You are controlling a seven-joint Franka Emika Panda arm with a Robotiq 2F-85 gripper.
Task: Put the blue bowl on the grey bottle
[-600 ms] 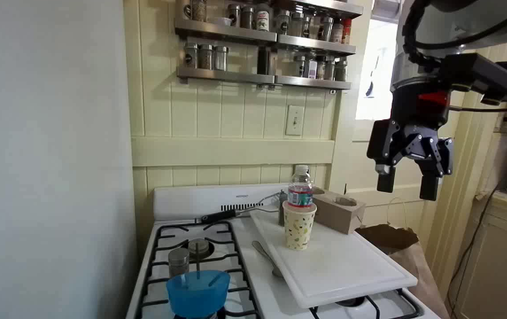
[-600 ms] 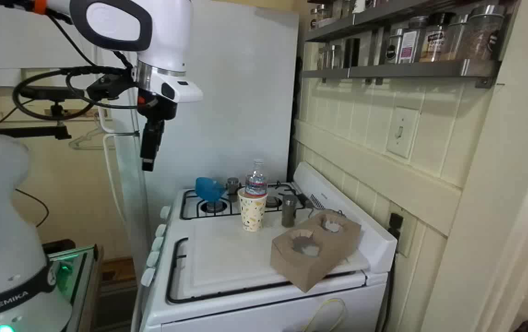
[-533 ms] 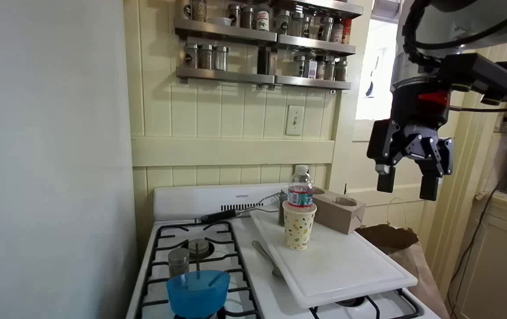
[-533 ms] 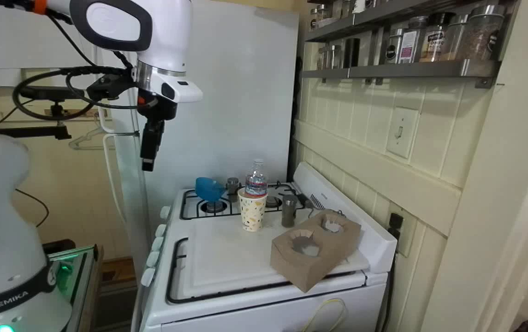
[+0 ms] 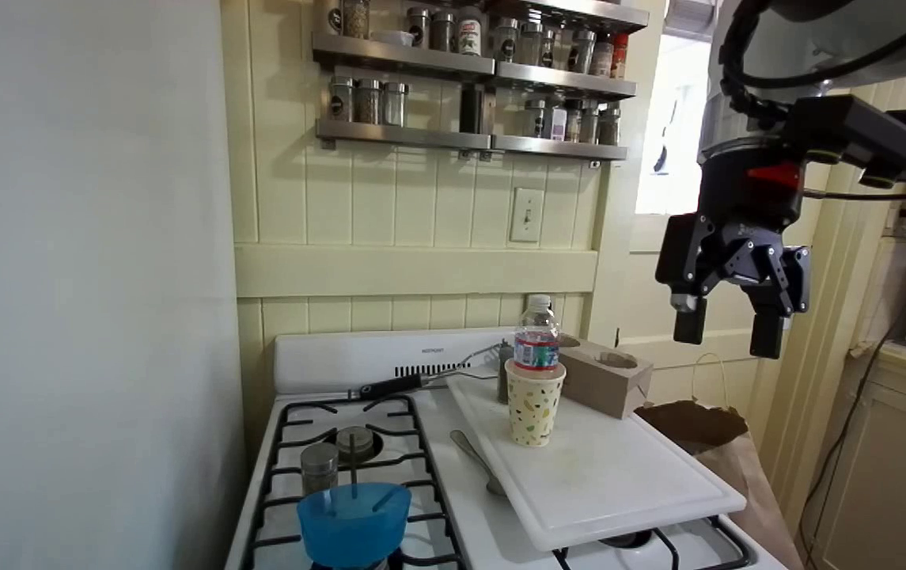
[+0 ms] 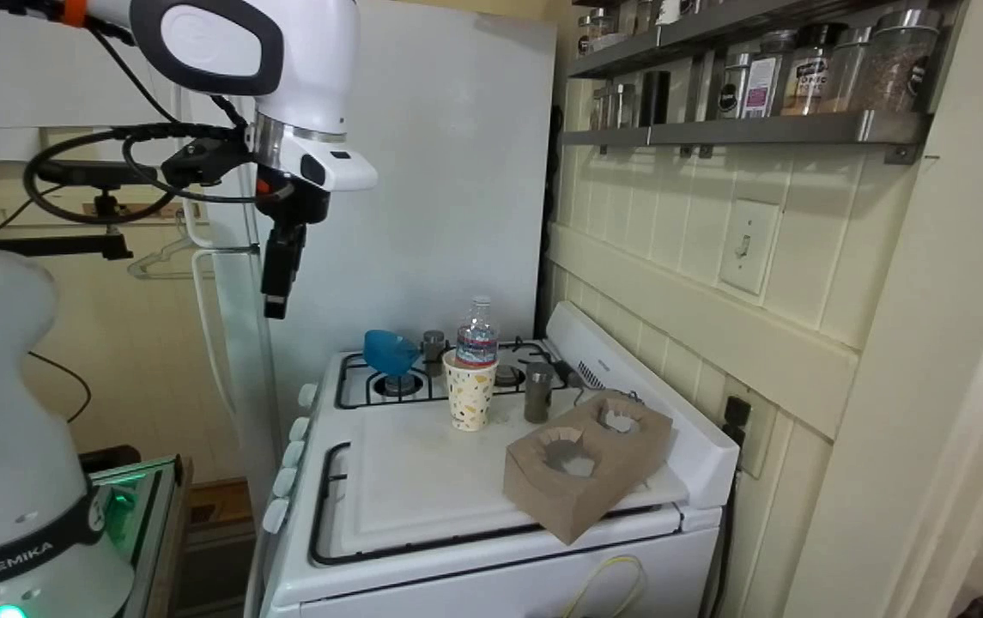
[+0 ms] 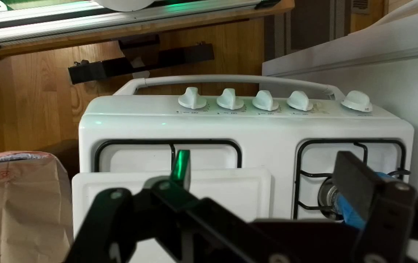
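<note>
Blue bowl at the burner, gripper parted in the air

Gripper: hangs in the air, tips pointing down, fingers standing wide apart. It is well apart from the bowl and the clear bottle. In the wrist view the fingers reach in from the bottom over the stove, and part of the bowl shows behind one of them.

Blue bowl: at the grate. In an exterior view the bowl looks tilted; what bears it underneath is hard to make out. A spice jar stands just beside it; whether they touch cannot be told.

Clear bottle: upright, capped, with a red-and-blue label. In both exterior views it rises out of the cream patterned cup, which stands on the white board. Bowl and bottle are apart.

Other items: a grey shaker near the cup; a cardboard holder with two round openings, on the board; a spoon along the board's edge; a black-handled tool at the back of the stove; a paper bag beside the stove.
</note>
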